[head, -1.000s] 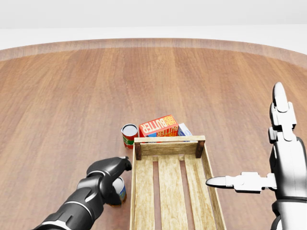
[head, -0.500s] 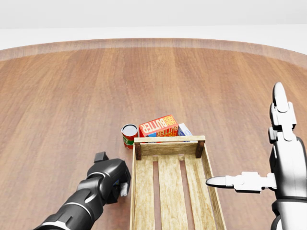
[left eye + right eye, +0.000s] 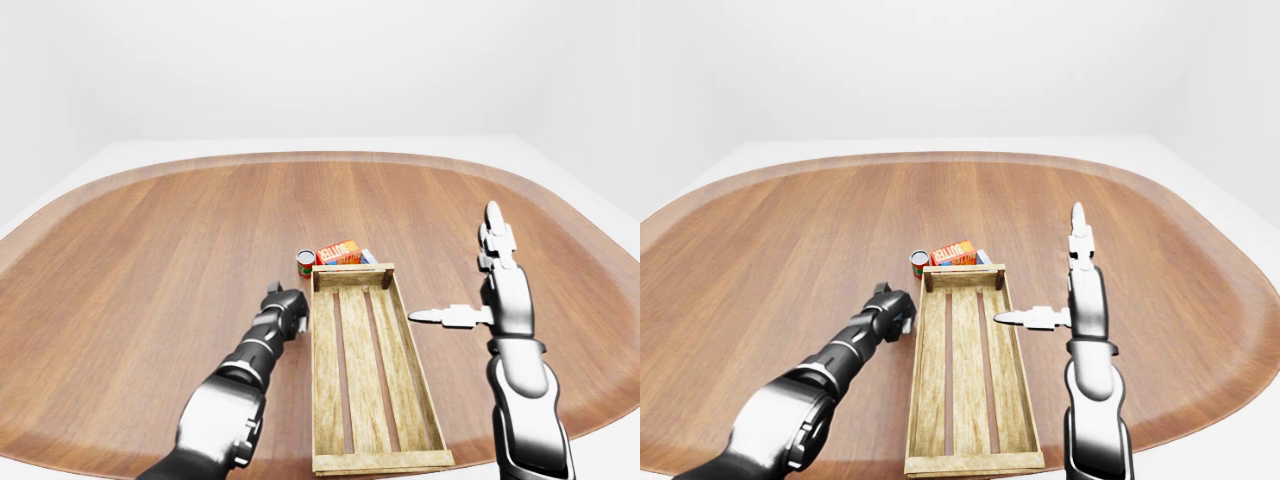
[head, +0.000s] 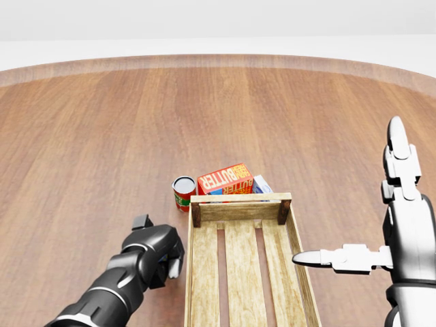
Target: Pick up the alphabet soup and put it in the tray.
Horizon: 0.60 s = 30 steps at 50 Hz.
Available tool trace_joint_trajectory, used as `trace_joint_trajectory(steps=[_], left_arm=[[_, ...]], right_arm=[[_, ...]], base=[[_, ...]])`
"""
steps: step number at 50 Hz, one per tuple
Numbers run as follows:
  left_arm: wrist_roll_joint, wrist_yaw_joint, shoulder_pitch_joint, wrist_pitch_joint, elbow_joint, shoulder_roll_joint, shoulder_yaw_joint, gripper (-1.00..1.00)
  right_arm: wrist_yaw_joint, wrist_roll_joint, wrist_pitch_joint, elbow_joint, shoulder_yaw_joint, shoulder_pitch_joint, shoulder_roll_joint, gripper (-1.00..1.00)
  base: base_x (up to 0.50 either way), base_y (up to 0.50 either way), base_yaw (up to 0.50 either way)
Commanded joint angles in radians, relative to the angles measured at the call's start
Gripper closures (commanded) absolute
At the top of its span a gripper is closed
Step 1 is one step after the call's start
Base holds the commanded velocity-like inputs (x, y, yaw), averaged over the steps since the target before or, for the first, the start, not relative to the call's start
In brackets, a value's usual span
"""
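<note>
The alphabet soup can (image 4: pixel 176 267) stands on the wooden table just left of the tray's left wall. Only a pale sliver of it shows under my left hand (image 4: pixel 161 255), whose dark fingers are curled round it with the thumb sticking up. The tray (image 4: pixel 240 199) is a long slatted wooden crate with nothing in it, running from the middle of the head view down to its bottom edge. My right hand (image 4: pixel 361 211) hovers open over the tray's right wall, thumb pointing left and fingers pointing up.
A red-labelled can (image 4: pixel 183 193) stands just above the tray's top-left corner. A red butter box (image 4: pixel 225 180) and a small blue-and-white box (image 4: pixel 262 184) lie against the tray's top end. The round wooden table (image 3: pixel 150 260) spreads wide on all sides.
My left hand has come down over the soup can and closed on it, so the can, plainly visible a second ago, is nearly hidden. The right hand has not moved.
</note>
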Motion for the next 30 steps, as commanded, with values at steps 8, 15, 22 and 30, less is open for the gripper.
trace_joint_trajectory(steps=[8, 15, 22, 30], left_arm=[[-0.008, 0.006, -0.013, -0.013, -0.025, 0.024, -0.007, 1.00], [-0.031, 0.007, -0.014, -0.017, -0.042, 0.033, -0.004, 1.00], [-0.049, -0.020, -0.008, -0.029, -0.086, 0.039, -0.015, 1.00], [-0.073, -0.068, -0.013, -0.014, -0.169, 0.059, -0.012, 1.00]], right_arm=[[0.003, -0.001, 0.000, 0.012, 0.004, 0.003, 0.002, -1.00], [0.004, -0.001, 0.000, 0.011, 0.003, 0.003, 0.002, -1.00], [0.002, -0.003, 0.000, 0.019, 0.007, 0.001, 0.002, -1.00], [0.000, -0.003, 0.000, 0.026, 0.010, 0.000, 0.002, -1.00]], base=[[0.00, 0.00, 0.00], [0.00, 0.00, 0.00], [0.00, 0.00, 0.00], [0.00, 0.00, 0.00]])
